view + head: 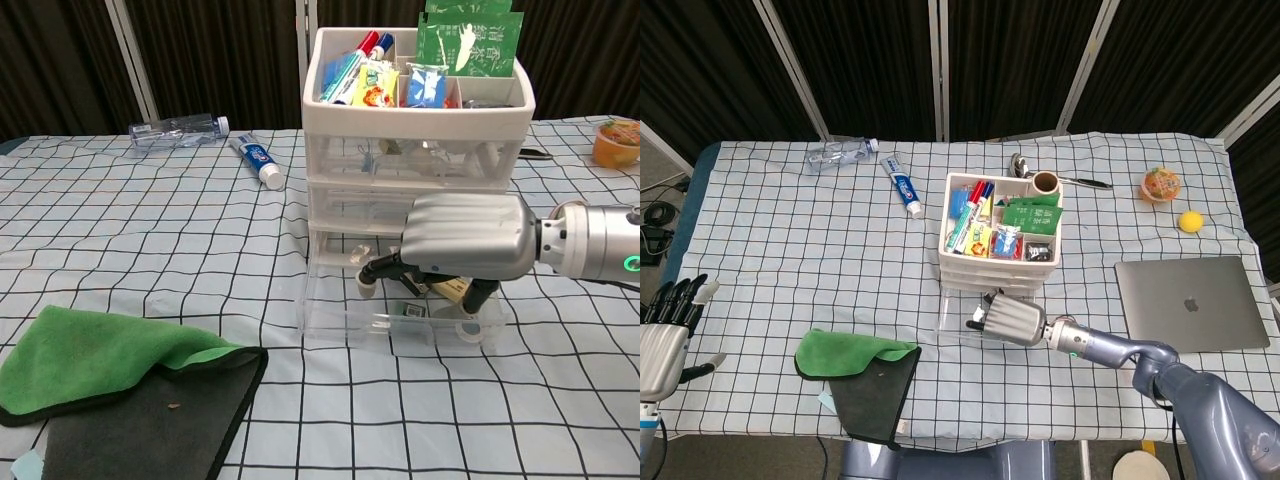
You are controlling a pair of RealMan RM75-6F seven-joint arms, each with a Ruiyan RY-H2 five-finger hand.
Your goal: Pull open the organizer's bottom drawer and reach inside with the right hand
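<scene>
Right hand (pixel 462 248): palm down over the pulled-out bottom drawer (pixel 345 318), fingers (pixel 385 268) curled downward into it; whether they clamp on anything inside I cannot tell. In the head view the hand (pixel 1008 319) sits just in front of the organizer (pixel 998 262).
Drawer: clear plastic, drawn out toward the camera, directly beneath the hand; small items lie in it under the fingers, too blurred to name.
Organizer (pixel 420 120): white, right behind the hand, upper two drawers closed; top tray holds pens (pixel 350 65), packets (pixel 468 40) and small wrapped things.
Left hand (pixel 665 335): far off to the left of the right hand, at the table's near left corner, fingers apart and straight, holding nothing.
Cloth (pixel 110 355): green over dark grey, left of the right hand, near the front edge.
Toothpaste (pixel 256 160): beyond and left of the hand, beside a clear bottle (pixel 178 129).
Laptop (pixel 1190 304): closed, to the right of the right arm.
Cup (pixel 615 142): orange, far right, behind the arm.
</scene>
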